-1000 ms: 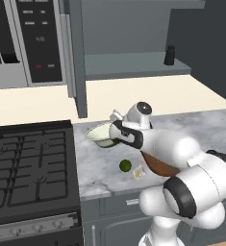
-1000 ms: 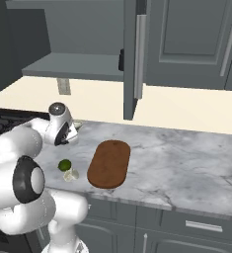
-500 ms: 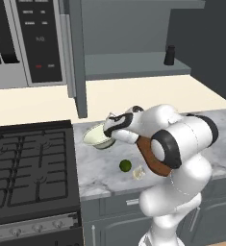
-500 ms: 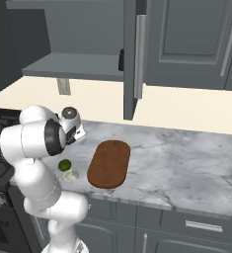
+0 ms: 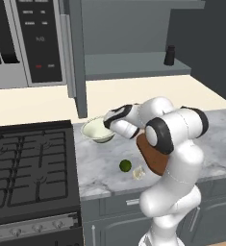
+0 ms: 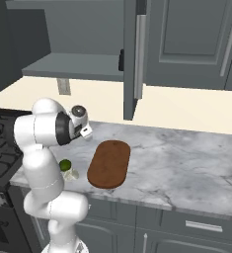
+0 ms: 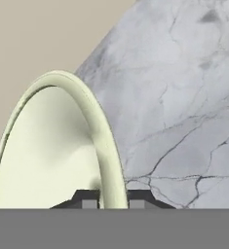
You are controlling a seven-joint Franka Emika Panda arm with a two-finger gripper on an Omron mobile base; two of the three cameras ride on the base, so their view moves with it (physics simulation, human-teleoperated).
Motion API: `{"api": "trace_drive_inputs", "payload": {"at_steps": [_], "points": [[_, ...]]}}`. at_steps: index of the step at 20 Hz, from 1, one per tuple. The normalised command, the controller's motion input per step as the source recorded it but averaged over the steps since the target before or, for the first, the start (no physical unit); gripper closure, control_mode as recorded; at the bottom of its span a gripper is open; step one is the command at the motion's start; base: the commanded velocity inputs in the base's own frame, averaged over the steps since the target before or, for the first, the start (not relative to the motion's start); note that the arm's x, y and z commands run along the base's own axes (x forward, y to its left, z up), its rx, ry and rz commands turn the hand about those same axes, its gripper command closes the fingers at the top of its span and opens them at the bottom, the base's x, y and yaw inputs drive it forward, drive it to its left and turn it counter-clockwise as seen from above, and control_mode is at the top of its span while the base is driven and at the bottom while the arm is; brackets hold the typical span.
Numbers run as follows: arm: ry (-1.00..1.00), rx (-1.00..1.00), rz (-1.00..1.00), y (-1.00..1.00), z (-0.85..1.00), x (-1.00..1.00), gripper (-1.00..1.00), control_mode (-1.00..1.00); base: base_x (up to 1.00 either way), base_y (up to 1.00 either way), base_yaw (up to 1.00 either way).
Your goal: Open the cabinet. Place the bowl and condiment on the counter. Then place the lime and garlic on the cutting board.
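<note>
The pale cream-green bowl [image 5: 96, 130] sits low on the marbled counter [image 5: 99, 166] beside the stove, and my gripper [image 5: 108, 124] is shut on its right rim. In the hand view the bowl [image 7: 52, 151] has its rim clamped between my gripper's [image 7: 113, 199] dark fingertips [image 7: 89, 200]. The lime [image 5: 125, 166] and garlic [image 5: 139, 172] lie near the counter's front edge, left of the cutting board [image 5: 152, 158]. From the right base, the lime [image 6: 65, 164], garlic [image 6: 71, 174] and cutting board [image 6: 109, 164] show beside my arm. The condiment [image 5: 169, 55] stands on the open cabinet's shelf [image 5: 129, 66].
The black stove [image 5: 28, 166] borders the counter on the left, with a microwave [image 5: 32, 38] above it. The open cabinet door [image 5: 78, 62] hangs over the bowl; from the right base, the other open door half hides the condiment [image 6: 121, 60]. Bare marble [image 6: 186, 158] stretches right of the board.
My arm has folded differently, its elbow rising. The bowl has stayed by the stove, going from tilted to nearly level.
</note>
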Motion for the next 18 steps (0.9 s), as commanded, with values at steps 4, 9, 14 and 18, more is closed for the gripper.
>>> {"api": "trace_drive_inputs", "payload": {"at_steps": [4,9,14,18], "points": [[-0.02,0.00,0.01,-0.05,0.15,-0.38,-1.00,-1.00,0.00,0.00,0.00],[-0.17,-0.07,0.01,-0.10,0.73,-0.71,-1.00,-1.00,0.00,0.00,0.00],[-0.21,-0.39,0.01,-0.07,1.00,-0.80,-1.00,-1.00,0.00,0.00,0.00],[-0.07,-0.33,-0.02,0.00,1.00,-0.71,-1.00,-1.00,0.00,0.00,0.00]]}}
